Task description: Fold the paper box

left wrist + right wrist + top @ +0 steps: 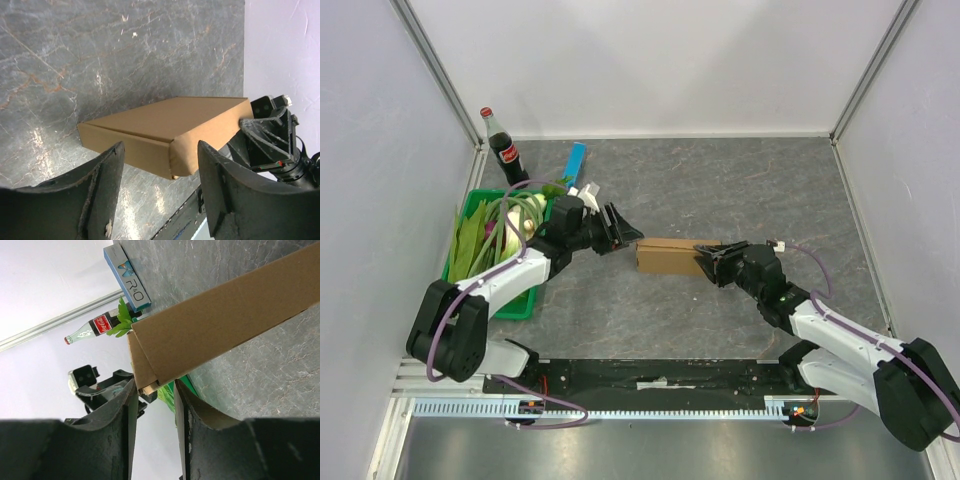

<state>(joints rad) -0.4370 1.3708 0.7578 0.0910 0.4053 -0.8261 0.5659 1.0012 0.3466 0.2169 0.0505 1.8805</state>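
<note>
Above the middle of the bench [720, 180], the paper box [665, 254] is held long axis arm to arm — my right jaws [712, 263] are narrowed onto its right end, seemingly pinching it, while my left jaws [623, 237] gape empty just off the left end.

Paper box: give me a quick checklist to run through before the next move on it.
1. Paper box held up above the table, top closed: ok.
2. Left gripper open, facing the box's left end, not touching it: ok.
3. Right gripper at the box's right end, firm hold: cannot tell.
4. End flaps fully tucked: cannot tell.
5. Bottle and blue bar well away from the box: ok.
</note>
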